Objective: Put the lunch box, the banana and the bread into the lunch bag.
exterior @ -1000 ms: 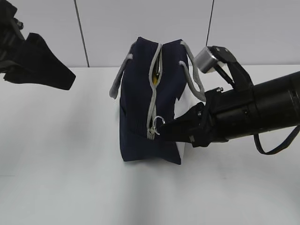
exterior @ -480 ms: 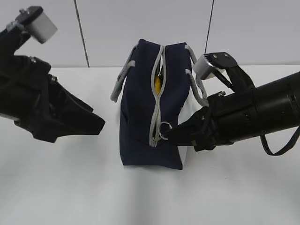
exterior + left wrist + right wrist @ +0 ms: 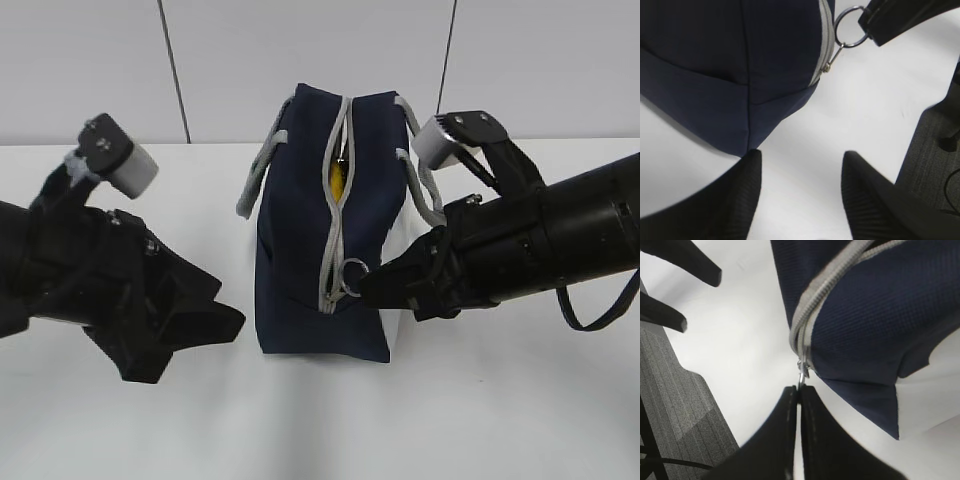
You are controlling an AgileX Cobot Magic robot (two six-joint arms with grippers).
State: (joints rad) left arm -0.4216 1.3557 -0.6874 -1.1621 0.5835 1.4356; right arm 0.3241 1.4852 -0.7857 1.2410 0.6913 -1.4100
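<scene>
On the white table [image 3: 520,400], here is how things stand:

Lunch bag: the navy lunch bag [image 3: 300,250] stands upright at the middle of the table, between the two pincers, its grey zipper [image 3: 335,215] facing the exterior camera and running down the near end.

Zipper gap: the upper stretch gapes a little, and a sliver of yellow, the banana [image 3: 338,178], shows inside the slit; lower down, the teeth are together.

Ring pull: the metal ring pull [image 3: 352,272] hangs at the low end of the zipper, right at the tip of the right pincer.

Right pincer: the right gripper [image 3: 372,283] comes in from the bag's right side, fingers pressed together with no gap in the wrist view, and they are pinched on the ring pull. In the left wrist view, the ring sticks out from the black fingertip, with the small slider link running back to the zipper.

Left pincer: the left gripper [image 3: 215,305] sits low to the bag's left, just beside the lower near corner. Its two fingers [image 3: 735,200] stand apart at a middling spread with bare table between them, gripping nothing. One fingertip sits right at the bag's bottom corner; touching or just short, I cannot tell.

Handles: grey webbing handles [image 3: 262,170] loop off both sides of the bag's top, the right-hand one hanging above the right pincer.

Lunch box and bread: not visible in any view.
</scene>
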